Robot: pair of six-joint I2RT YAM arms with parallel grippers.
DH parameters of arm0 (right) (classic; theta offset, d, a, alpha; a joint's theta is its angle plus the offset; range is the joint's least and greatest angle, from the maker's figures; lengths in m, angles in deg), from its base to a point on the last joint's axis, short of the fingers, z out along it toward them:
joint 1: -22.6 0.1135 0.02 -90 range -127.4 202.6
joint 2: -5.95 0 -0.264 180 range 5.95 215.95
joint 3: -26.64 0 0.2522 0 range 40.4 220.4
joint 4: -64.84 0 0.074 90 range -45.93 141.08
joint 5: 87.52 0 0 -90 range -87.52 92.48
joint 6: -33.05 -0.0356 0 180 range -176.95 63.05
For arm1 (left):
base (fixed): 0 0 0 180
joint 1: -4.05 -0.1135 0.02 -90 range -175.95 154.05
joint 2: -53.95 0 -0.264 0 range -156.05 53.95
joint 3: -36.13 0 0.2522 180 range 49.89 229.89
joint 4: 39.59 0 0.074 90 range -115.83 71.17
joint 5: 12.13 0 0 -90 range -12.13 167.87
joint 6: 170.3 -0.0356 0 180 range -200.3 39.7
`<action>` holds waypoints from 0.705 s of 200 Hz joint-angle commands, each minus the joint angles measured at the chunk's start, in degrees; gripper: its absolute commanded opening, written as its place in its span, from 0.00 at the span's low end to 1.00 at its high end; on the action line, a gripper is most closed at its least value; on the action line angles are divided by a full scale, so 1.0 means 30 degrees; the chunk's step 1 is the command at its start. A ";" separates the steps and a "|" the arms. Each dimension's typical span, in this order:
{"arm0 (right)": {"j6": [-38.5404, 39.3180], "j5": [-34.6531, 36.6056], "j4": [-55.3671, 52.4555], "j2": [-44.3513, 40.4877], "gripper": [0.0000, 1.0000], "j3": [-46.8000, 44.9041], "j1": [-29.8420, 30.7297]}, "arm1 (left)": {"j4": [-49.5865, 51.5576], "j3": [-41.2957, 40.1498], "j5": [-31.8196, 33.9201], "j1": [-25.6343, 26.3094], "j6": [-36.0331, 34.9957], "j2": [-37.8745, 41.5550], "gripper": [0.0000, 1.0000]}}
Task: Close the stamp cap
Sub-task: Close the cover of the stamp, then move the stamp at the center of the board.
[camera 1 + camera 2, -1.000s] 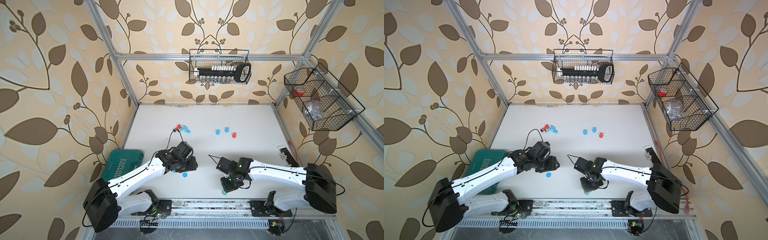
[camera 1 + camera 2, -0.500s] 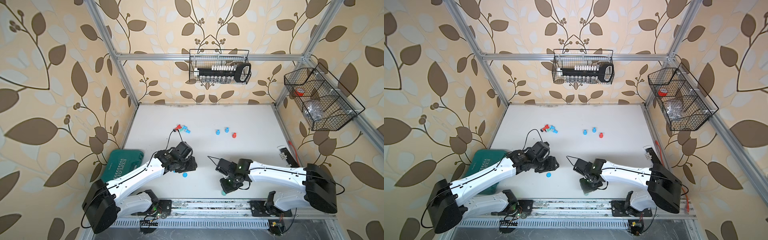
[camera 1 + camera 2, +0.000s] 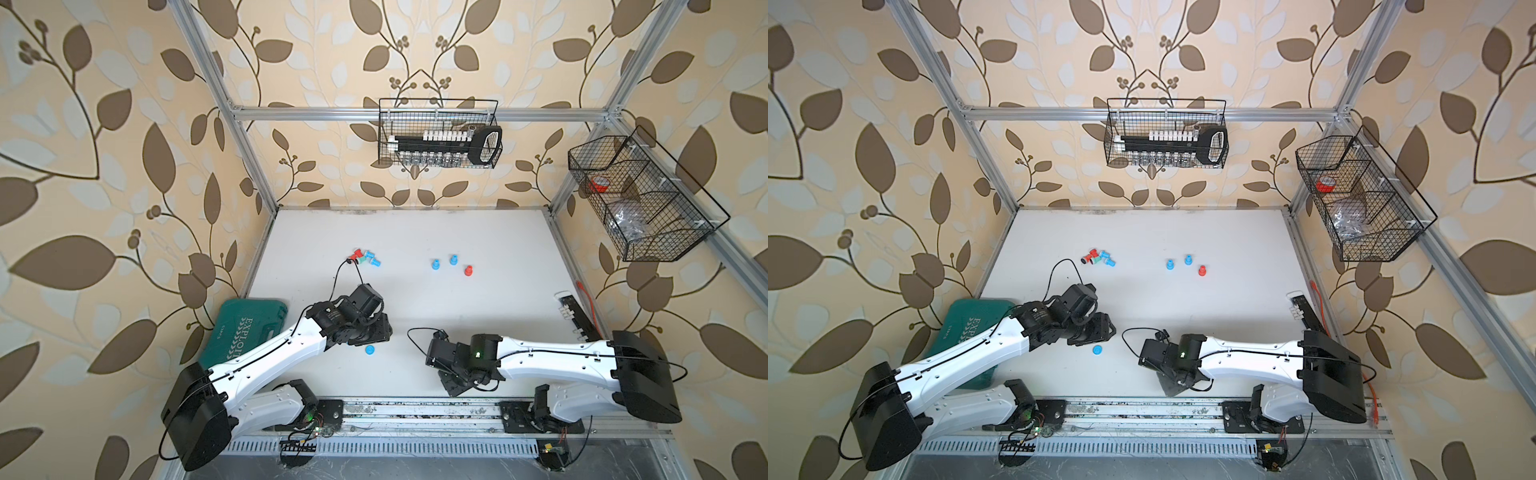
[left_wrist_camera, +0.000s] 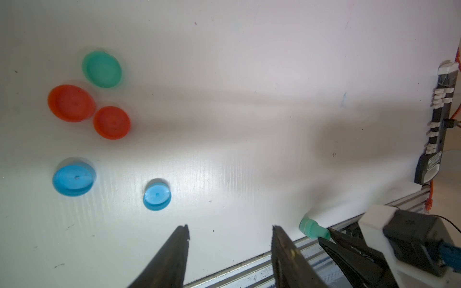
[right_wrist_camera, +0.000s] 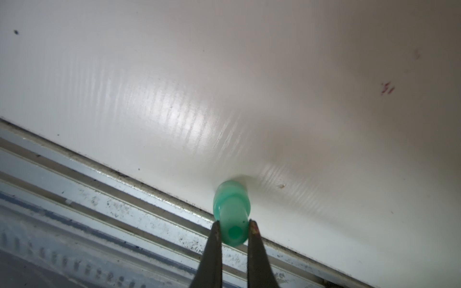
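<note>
R claw (image 5: 234,222) shifted edgeward, clamping green stamp (image 5: 230,202); L claw (image 4: 230,227) released; basket (image 3: 665,245) w/ red tape (image 3: 599,183).

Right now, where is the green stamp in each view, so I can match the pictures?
In both top views: not visible, hidden under the right gripper.
Left wrist: green stamp, low, right of centre, its narrow end pinched by the right gripper.
Right wrist: low centre, between its jaws.
Shared landmark: the aluminium rail along the front edge.
</note>
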 commanded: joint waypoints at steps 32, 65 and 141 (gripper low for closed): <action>-0.3720 0.4247 -0.0772 0.1045 0.05 -0.0972 0.1916 | 0.0923 0.0118 0.1145 -0.0252 0.0096 0.0676 0.55; -0.3614 0.4242 -0.0084 0.1983 0.05 -0.1232 0.1875 | 0.1180 0.0250 0.1288 -0.0252 -0.0019 0.0685 0.55; 0.1912 0.3436 0.1029 0.1400 0.05 -0.0837 -0.6029 | 0.1254 0.0177 0.1358 -0.0369 -0.0090 0.0851 0.55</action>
